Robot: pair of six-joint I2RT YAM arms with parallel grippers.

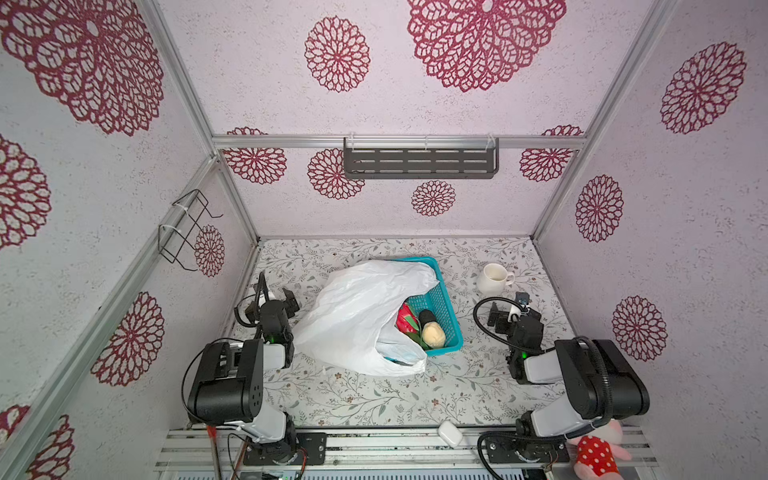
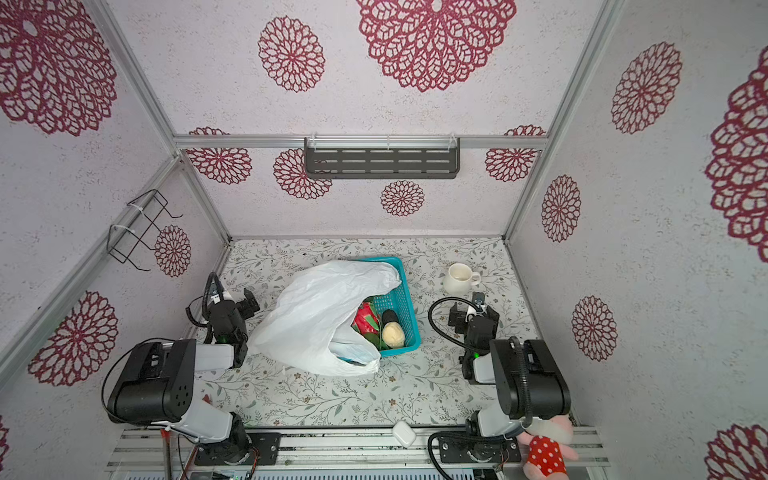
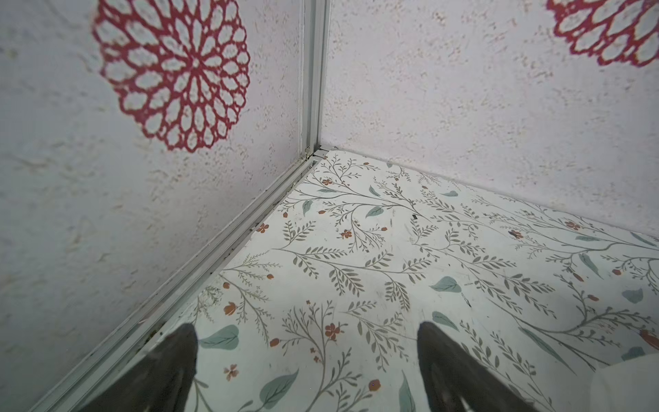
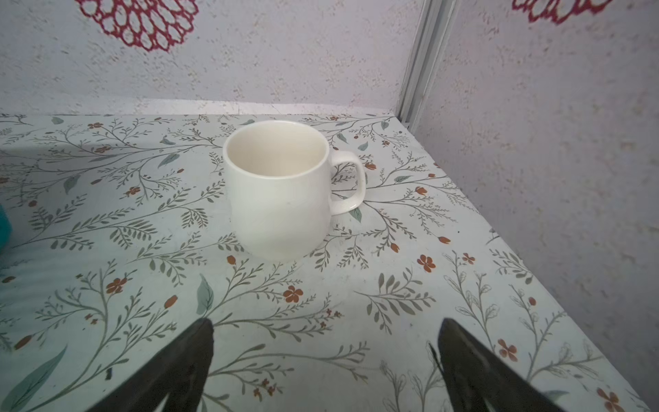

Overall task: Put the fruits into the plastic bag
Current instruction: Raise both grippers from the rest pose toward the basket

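The white plastic bag (image 1: 353, 316) (image 2: 309, 320) lies crumpled over the left part of the teal basket (image 1: 449, 307) (image 2: 405, 305). In the basket's uncovered part lie a red fruit (image 1: 404, 319) (image 2: 365, 321), a pale yellow knobbly fruit (image 1: 434, 334) (image 2: 393, 333), some green (image 1: 420, 341) and a dark piece (image 1: 427, 318). My left gripper (image 1: 277, 294) (image 2: 232, 298) (image 3: 306, 331) stands open and holds nothing, left of the bag, facing the back left corner. My right gripper (image 1: 509, 308) (image 2: 471, 309) (image 4: 326, 326) stands open and holds nothing, right of the basket, facing the mug.
A white mug (image 4: 281, 199) (image 1: 492, 278) stands at the back right. A white earbud case (image 1: 450, 433) and a polka-dot plush toy (image 1: 594, 455) lie on the front rail. A dark shelf (image 1: 419, 160) hangs on the back wall, a wire rack (image 1: 187, 228) on the left wall.
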